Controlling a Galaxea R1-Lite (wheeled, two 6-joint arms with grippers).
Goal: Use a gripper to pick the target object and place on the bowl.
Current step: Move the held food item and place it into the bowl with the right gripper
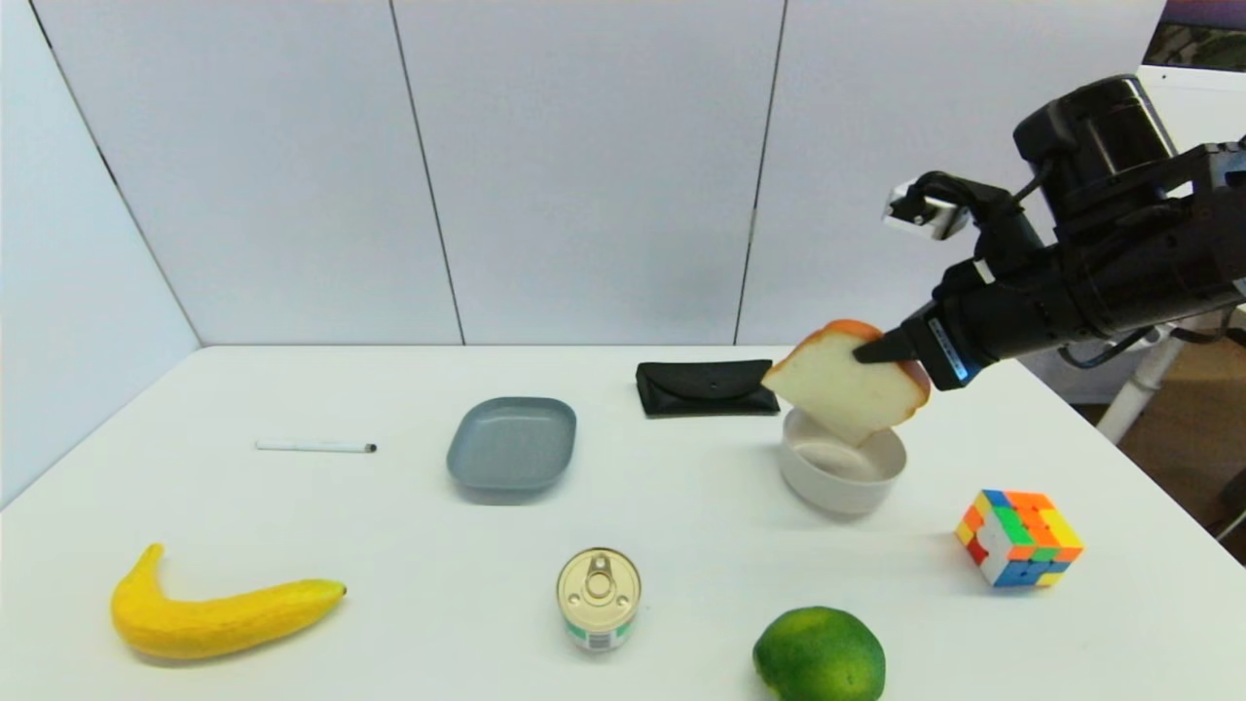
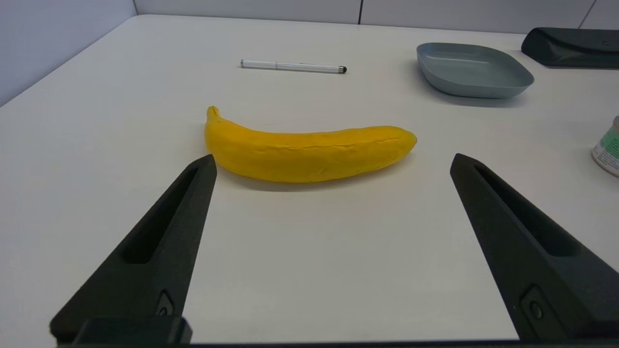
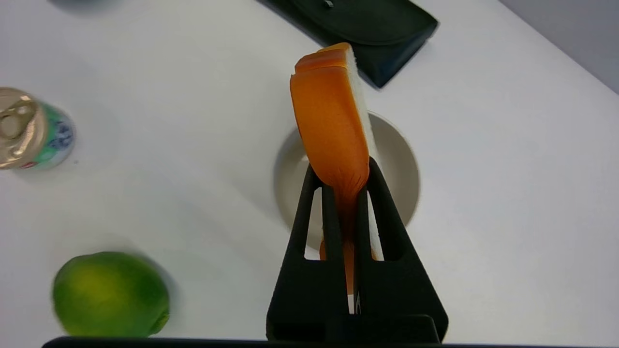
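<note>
The right gripper (image 1: 876, 352) is clamped on the toast (image 1: 845, 387) by its crust edge, holding it tilted above the bowl (image 1: 843, 474) for release. The left gripper (image 2: 333, 162) rests spread apart near the banana (image 2: 304, 152).

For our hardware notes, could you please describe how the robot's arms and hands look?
The right hand sits on a thick black arm with black cables, a blue marking and a small white camera block. Both it and the left hand have two dark, tapered, pointed fingers with hollowed slots.
</note>
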